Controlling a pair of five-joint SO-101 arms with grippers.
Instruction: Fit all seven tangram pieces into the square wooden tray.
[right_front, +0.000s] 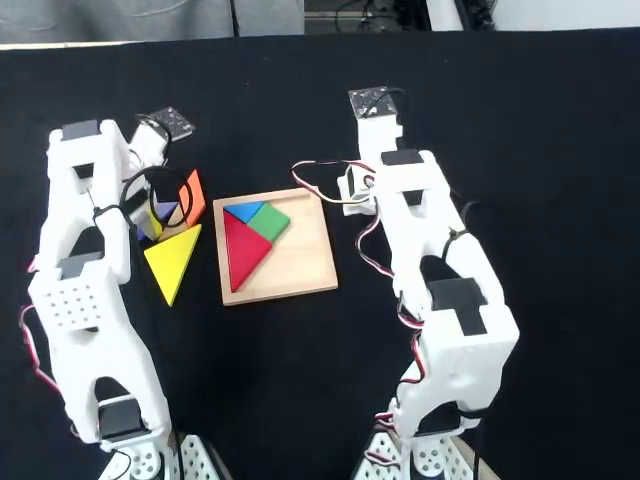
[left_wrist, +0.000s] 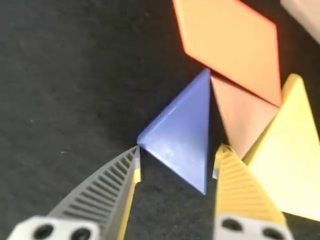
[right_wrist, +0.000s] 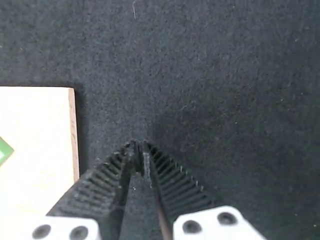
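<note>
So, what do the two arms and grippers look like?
Both arms, left and right, are blocky white plastic with black motors and red, white and black cables. The left gripper has grey and yellow ribbed fingers; the right gripper black ones.

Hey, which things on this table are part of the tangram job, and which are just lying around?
Job: wooden tray; red piece, blue piece, green piece in it; yellow triangle, orange parallelogram, violet triangle, pinkish piece outside it; left gripper, open around the violet triangle.
Just there: black cloth; right gripper, shut, beside the tray.
</note>
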